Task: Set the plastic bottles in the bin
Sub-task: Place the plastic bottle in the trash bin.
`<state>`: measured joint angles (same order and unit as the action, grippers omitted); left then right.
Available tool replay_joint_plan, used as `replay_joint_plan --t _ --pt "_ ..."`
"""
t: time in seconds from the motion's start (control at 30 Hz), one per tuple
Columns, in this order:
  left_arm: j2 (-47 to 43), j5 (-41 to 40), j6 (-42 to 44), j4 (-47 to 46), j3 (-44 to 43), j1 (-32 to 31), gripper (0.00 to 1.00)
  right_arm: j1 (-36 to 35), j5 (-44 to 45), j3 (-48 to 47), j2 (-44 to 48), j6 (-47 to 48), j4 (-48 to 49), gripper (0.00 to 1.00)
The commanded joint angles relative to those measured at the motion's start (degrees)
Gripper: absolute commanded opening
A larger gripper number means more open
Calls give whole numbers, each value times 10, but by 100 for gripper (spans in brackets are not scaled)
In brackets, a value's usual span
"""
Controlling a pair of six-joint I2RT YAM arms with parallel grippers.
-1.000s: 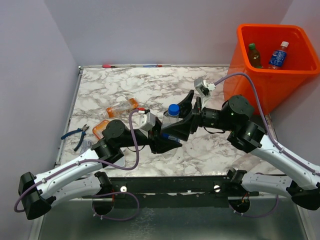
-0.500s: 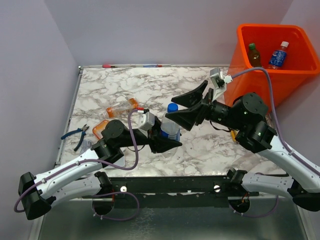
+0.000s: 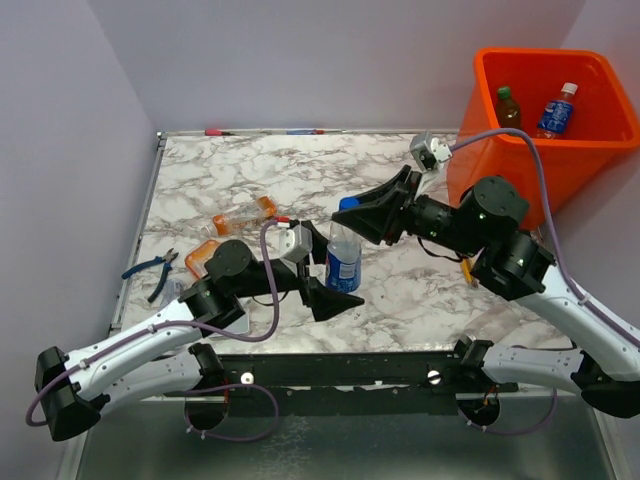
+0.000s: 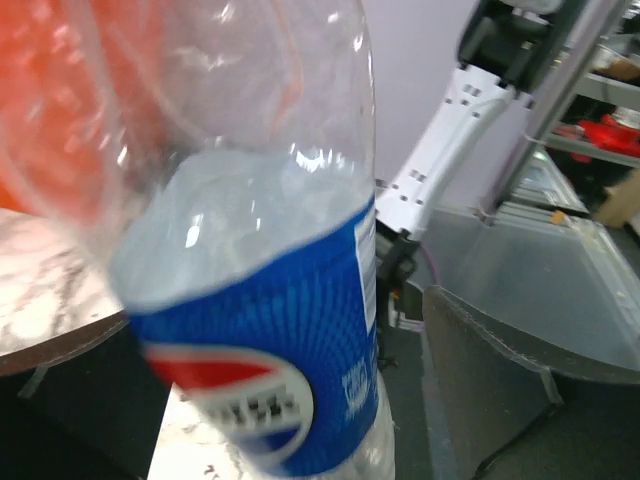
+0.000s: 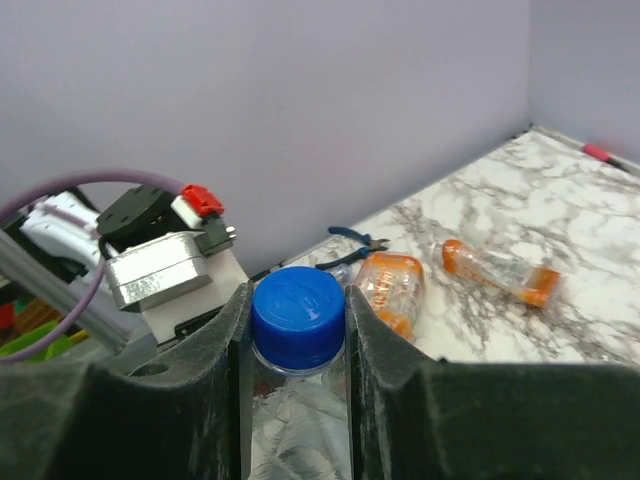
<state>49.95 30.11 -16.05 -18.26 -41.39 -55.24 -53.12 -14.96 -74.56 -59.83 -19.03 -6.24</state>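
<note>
Right wrist view says it all: the right gripper (image 5: 297,300) has its two black fingers (image 5: 232,345) pinched narrow against either side of the blue cap (image 5: 297,312), so it holds the clear bottle (image 3: 343,258) by the neck. A second ago those jaws were spread wide above the cap; now they've closed. Meanwhile the left gripper (image 3: 331,286) has let go. In the left wrist view the blue-labelled bottle fills the left of the frame with a clear gap to the finger at lower right, so that claw is wide. The handover looks complete!

The bottle stands upright at the centre of the top view. The bin (image 3: 540,165) waits at upper right, well apart, with two bottles (image 3: 555,112) already inside. Two orange bottles (image 3: 240,216) lie at centre left, near the pliers (image 3: 155,270). The next job looks like lifting and swinging this one to the bin.
</note>
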Motion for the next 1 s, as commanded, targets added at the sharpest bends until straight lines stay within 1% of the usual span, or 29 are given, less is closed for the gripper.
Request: replay_joint_plan --t 0.0,0.03,0.1,0.13,0.2,0.27,0.33,0.4,0.43,0.47,0.5,0.53,0.57,0.63,0.7,0.77,0.83,0.87,0.93,0.97 --pt "-53 -101 62 46 -10 -2 99 2 126 -96 8 55 -103 0" --pt "-67 -131 71 50 -6 -2 99 2 177 -124 4 73 -126 0" --pt "-100 -208 90 50 6 -2 99 2 310 -175 -2 107 -151 0" --pt "-115 -247 100 47 17 -2 99 2 374 -193 -4 129 -146 0" --pt "-147 -322 118 30 44 -2 99 2 490 -206 -3 190 -89 0" --pt "-177 -378 137 14 73 -2 99 2 581 -184 2 291 44 0" --pt "-198 -417 157 2 97 -2 99 2 632 -128 6 453 285 0" --pt "-211 -454 176 -5 118 -2 99 7 631 -94 -21 628 531 0" --pt "-216 -466 183 -8 128 -2 99 17 627 -109 -50 687 595 0" --pt "-220 -474 190 -10 138 -2 99 34 626 -140 -82 727 619 0" --pt "-223 -483 193 -12 146 -2 99 67 632 -175 -113 734 624 0" --pt "-224 -493 193 -16 154 -2 99 107 640 -207 -142 711 616 0" --pt "-224 -502 193 -20 162 -2 99 154 646 -240 -163 661 571 0" --pt "-222 -518 185 -24 168 -2 99 259 649 -292 -195 527 453 0" --pt "-219 -525 179 -24 173 -1 99 341 646 -335 -233 410 357 0" --pt "-222 -528 179 -19 176 -1 99 394 667 -367 -277 374 332 0" --pt "-226 -551 186 -16 178 -1 99 432 678 -369 -309 361 330 0" --pt "-229 -567 188 -13 178 -1 99 453 667 -355 -315 338 328 0" --pt "-236 -586 191 -6 181 -1 99 496 612 -331 -318 244 274 0" --pt "-240 -590 192 -3 184 -1 99 515 577 -318 -322 177 241 0"
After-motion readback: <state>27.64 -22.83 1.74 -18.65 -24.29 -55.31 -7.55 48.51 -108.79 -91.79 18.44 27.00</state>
